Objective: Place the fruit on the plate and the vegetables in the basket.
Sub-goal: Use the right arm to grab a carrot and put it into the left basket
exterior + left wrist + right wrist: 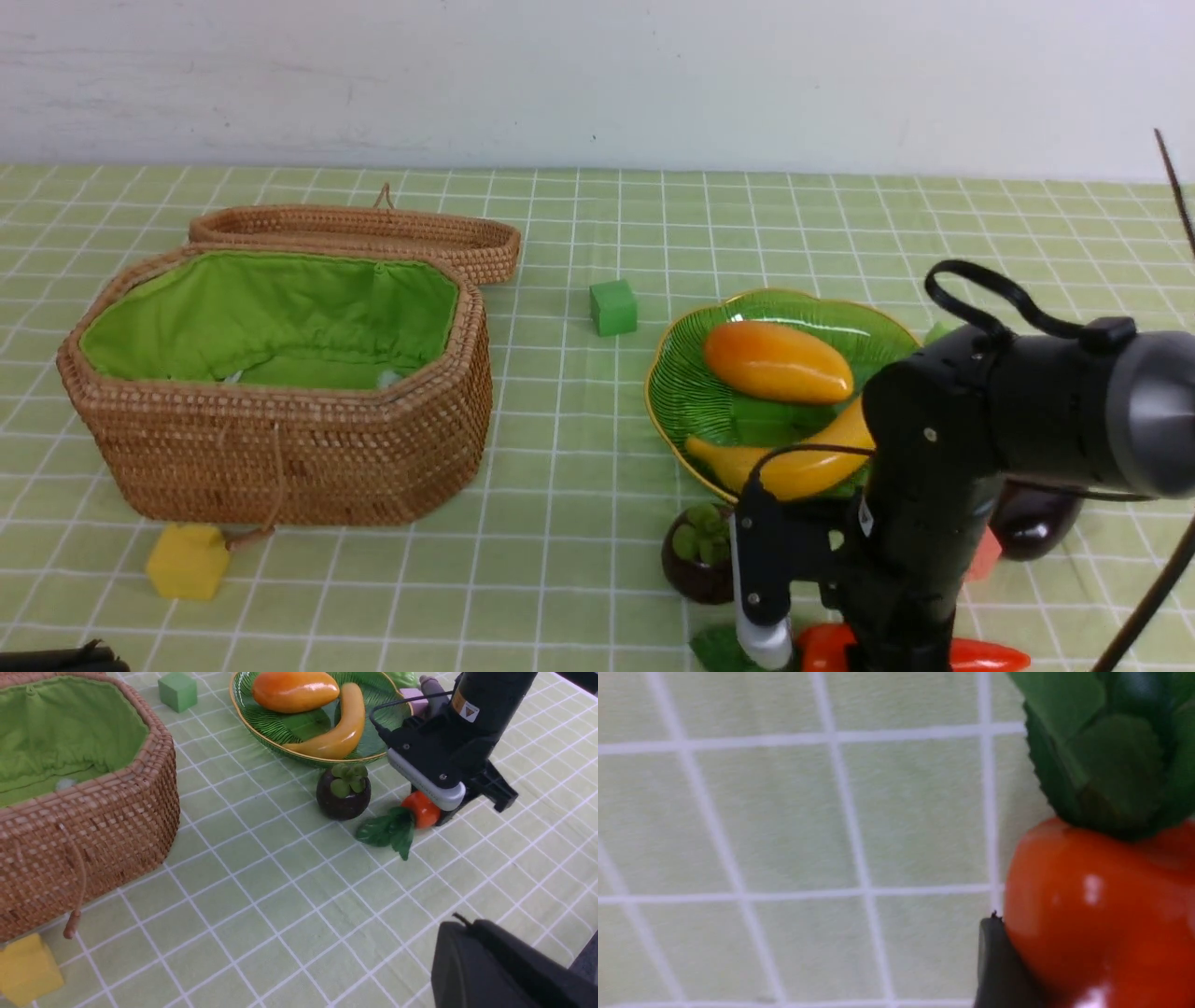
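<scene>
Pincer: right gripper (432, 814) low, jaws astride the thick end; whether it grips cannot be told.
Object: glossy orange-red toy carrot (422, 808) with green leaves, directly beneath the pincer.
Axis: crosswise, leaves to the pincer's left, tip to its right.
Nearer arm: right.

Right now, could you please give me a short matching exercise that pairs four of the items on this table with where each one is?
Items:
1. mango
2. mangosteen
3. carrot
4. yellow cube

Places:
A. on the table, in front of the basket's near wall
B. under the right gripper
C. lying on the plate
D. standing on the table just off the plate's near rim

Pairs: 1-C, 2-D, 3-B, 4-A.
</scene>
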You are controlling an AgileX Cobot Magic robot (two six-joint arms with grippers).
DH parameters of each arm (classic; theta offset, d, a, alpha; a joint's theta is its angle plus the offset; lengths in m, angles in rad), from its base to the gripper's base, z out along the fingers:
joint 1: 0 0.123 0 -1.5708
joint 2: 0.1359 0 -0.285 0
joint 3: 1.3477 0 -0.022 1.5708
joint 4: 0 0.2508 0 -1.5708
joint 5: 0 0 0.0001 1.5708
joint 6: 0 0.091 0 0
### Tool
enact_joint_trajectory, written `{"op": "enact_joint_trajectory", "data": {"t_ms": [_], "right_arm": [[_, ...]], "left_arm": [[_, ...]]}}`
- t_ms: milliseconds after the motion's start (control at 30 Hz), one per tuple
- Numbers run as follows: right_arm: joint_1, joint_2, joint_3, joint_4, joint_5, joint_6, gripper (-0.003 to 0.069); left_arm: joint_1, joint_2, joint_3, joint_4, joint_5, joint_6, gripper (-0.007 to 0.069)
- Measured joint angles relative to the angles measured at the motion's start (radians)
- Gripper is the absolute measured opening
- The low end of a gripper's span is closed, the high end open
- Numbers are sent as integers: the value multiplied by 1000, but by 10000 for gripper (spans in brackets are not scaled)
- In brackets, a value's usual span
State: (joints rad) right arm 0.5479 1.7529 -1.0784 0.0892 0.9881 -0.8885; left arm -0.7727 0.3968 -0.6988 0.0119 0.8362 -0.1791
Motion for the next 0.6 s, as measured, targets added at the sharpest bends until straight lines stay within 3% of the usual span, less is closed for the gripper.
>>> {"op": "enact_joint_trajectory", "data": {"t_ms": [133, 267, 400, 433, 467, 600], "right_arm": [[3, -92, -79, 138, 176, 71, 358], [34, -137, -196, 249, 192, 143, 358], [165, -107, -445, 308, 71, 171, 358], [171, -103, -456, 307, 71, 171, 358], [213, -66, -530, 313, 4, 173, 358], [266, 55, -711, 315, -184, 173, 358]], "left_arm": [[0, 0, -4, 74, 14, -17, -13], [0, 0, -4, 196, 14, -102, -13], [0, 0, -4, 421, 26, -306, -13], [0, 0, -4, 432, 27, -306, -13], [0, 0, -4, 519, 46, -402, -13], [0, 0, -4, 649, 83, -544, -13]]}}
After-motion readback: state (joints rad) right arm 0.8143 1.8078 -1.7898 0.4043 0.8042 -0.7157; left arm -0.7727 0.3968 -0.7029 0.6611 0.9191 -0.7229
